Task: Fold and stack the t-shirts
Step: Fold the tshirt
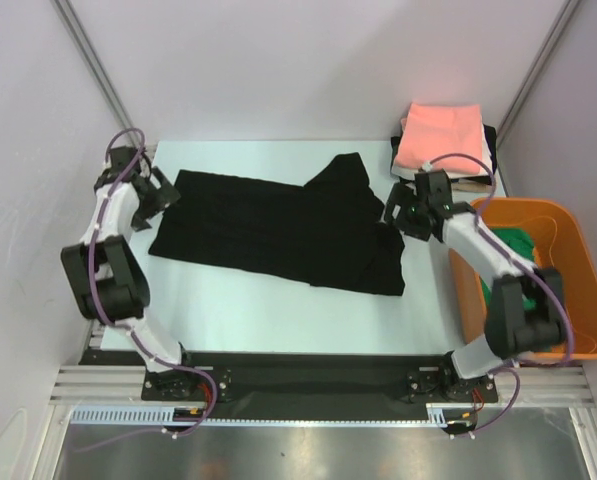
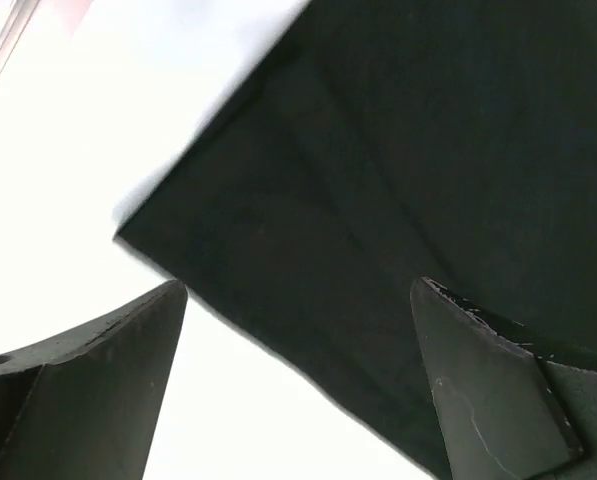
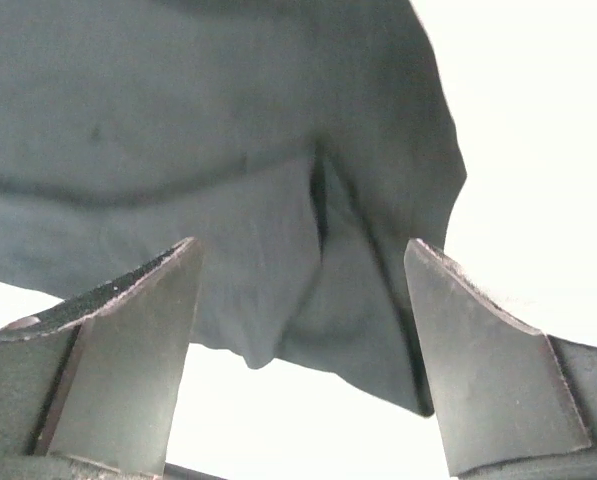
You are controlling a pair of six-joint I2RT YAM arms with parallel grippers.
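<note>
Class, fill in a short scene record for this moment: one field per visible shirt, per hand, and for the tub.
black t-shirt: spread on the table between both hands
left hand: open, at the shirt's left edge
right hand: open, at the shirt's right edge
salmon-pink t-shirt: folded, far right corner
orange tub: right of the right arm
green t-shirt: inside the tub

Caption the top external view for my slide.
Left gripper and right gripper, both open, flank the black t-shirt on the table; salmon-pink shirt folded behind, green shirt in the orange tub.
</note>
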